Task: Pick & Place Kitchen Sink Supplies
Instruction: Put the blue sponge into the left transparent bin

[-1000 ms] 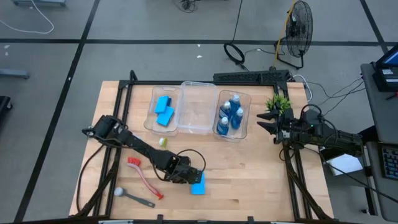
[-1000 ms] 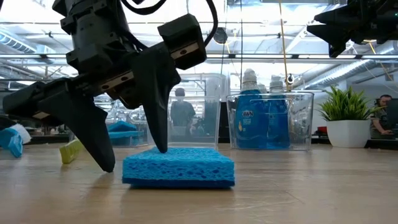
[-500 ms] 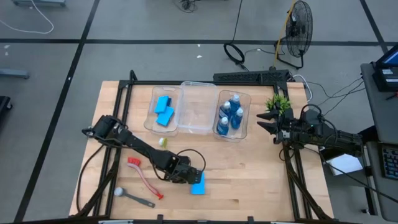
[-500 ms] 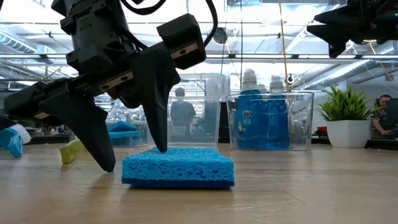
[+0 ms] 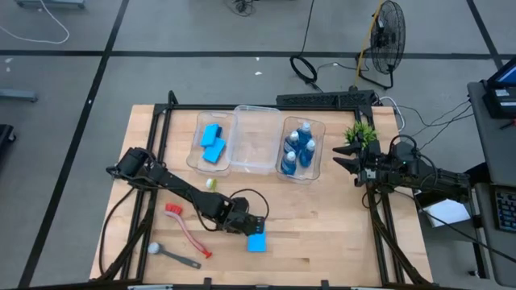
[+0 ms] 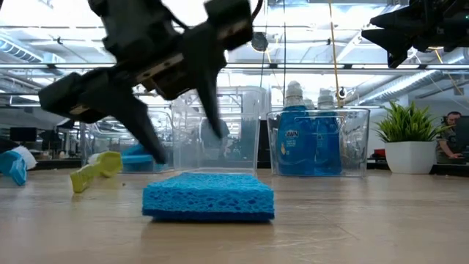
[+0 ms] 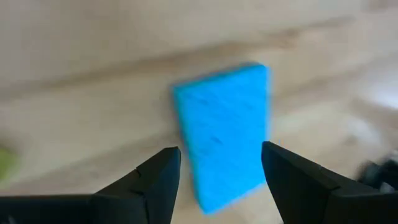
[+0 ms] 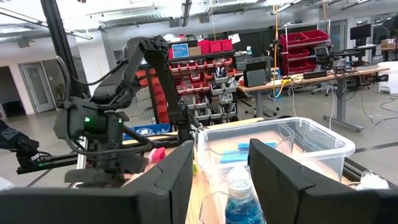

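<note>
A flat bright-blue sponge (image 5: pixel 256 240) lies flat on the wooden table near its front edge; it also shows in the low view (image 6: pixel 209 196) and the left wrist view (image 7: pixel 224 130). My left gripper (image 5: pixel 247 225) is open and hovers just above the sponge's far-left side, its fingers (image 6: pixel 150 139) clear of it. My right gripper (image 5: pixel 342 158) is open and empty, held high near the table's right edge beside the potted plant (image 5: pixel 360 133).
Three clear bins stand at the back: the left one (image 5: pixel 211 143) holds two sponges, the middle one (image 5: pixel 256 142) has bare walls, and the right one (image 5: pixel 300 151) holds blue bottles. A red brush and a grey brush lie at the front left, and a yellow-green brush lies just in front of the left bin.
My left gripper has risen off the table. Its fingertips stood at table height by the sponge's left part and now hang above it, still open. The sponge stays flat where it was.
</note>
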`<state>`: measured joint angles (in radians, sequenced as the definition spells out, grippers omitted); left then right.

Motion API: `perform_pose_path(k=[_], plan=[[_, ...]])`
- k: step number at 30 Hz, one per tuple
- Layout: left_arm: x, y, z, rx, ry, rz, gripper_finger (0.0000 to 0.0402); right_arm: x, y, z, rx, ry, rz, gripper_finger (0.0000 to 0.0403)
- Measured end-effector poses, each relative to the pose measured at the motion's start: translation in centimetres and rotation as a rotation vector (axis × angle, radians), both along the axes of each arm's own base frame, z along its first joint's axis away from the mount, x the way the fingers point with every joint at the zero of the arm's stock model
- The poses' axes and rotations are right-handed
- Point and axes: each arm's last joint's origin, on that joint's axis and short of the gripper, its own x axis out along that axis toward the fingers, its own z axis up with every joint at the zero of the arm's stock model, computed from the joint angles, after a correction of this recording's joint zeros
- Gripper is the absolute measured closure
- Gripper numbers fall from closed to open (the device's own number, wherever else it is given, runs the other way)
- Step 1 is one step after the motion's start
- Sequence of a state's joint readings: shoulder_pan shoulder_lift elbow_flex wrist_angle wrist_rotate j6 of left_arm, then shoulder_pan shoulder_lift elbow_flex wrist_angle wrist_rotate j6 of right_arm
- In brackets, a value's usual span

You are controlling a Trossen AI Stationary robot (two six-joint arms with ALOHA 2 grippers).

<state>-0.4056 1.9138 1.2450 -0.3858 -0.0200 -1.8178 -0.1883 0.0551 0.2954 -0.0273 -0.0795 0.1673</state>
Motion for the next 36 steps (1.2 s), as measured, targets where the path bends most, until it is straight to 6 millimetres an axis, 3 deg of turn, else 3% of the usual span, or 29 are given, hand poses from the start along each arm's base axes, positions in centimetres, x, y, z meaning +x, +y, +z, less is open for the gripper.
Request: perform_pose_path(k=[4,13,17,20,28,36], plan=[[-0.1,0.7,-1.3,0.026,0.079,-0.003,0.0174,0.0,0.0,0.0,-0.003,0.0,0.0,0.0261],[1.6,0.6,-4.3,-0.106,0.097,-0.107,0.0174,0.0,0.0,0.0,0.001,0.0,0.0,0.0261],[1.3,0.8,-4.8,-0.126,0.144,-0.125,0.0182,0.0,0.0,0.0,0.002,-0.001,0.001,0.0261],[1.2,0.9,-4.9,-0.108,0.163,-0.122,0.022,0.0,0.0,0.0,0.003,0.0,0.0,0.0261],[1.0,0.9,-5.1,-0.046,0.148,-0.171,0.0381,0.0,0.0,0.0,0.003,0.0,0.001,0.0261],[0.9,0.7,-4.9,-0.019,0.132,-0.2,0.0396,0.0,0.0,0.0,0.003,0.0,0.001,0.0261]])
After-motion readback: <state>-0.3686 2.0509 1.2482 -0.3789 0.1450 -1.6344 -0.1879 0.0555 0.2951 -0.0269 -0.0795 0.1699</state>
